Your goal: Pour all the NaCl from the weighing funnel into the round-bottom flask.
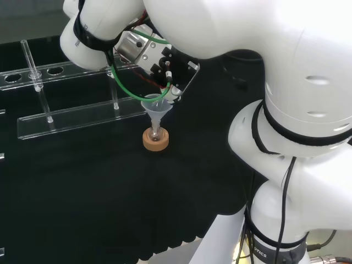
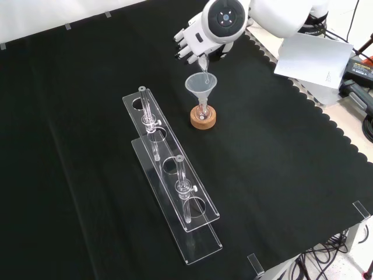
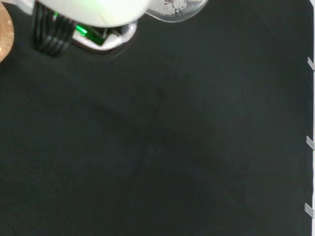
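One clear funnel (image 2: 201, 85) sits in the flask (image 2: 203, 109) on the cork ring (image 2: 203, 118) at the cloth's middle, and I judge my hand (image 2: 195, 39), fingers curled on the weighing funnel (image 2: 203, 65), lies just above and slightly farther off in the front view, spout slanting down into it.

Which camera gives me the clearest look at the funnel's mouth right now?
Front view: the funnel stands above the cork ring, its rim clear below the hand. Head view shows it partly under the hand; wrist view doesn't help.
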`<state>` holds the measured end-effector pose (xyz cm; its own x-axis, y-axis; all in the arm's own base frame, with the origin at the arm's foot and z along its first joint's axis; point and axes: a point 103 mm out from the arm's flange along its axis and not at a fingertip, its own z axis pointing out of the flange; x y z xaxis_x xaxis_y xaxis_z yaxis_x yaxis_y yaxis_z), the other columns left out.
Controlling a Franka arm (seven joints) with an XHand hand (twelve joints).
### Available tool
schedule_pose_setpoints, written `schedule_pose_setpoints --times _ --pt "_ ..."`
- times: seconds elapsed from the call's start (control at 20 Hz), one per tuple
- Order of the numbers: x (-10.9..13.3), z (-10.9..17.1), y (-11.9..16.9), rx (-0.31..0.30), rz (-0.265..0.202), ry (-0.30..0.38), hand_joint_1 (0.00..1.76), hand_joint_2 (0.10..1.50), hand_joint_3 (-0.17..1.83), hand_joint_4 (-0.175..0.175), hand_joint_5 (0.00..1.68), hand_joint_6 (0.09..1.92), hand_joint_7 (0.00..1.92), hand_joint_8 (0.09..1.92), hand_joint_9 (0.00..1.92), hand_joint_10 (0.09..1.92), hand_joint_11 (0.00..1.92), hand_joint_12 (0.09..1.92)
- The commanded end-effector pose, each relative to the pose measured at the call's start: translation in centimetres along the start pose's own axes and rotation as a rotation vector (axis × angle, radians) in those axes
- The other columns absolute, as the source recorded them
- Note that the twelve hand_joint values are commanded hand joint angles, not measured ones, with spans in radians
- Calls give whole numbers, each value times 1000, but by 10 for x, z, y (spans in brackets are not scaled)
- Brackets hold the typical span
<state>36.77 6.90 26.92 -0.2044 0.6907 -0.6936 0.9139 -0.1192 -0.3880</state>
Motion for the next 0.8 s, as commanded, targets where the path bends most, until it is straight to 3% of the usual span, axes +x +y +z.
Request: schedule_pose_setpoints --times 0.05,0.8 --pt "-18 0 3 17 44 4 1135 614 786 101 1216 834 583 669 927 328 832 1022" --pt "-18 3 4 3 41 -45 1134 614 787 103 1215 837 583 669 924 328 832 1020"
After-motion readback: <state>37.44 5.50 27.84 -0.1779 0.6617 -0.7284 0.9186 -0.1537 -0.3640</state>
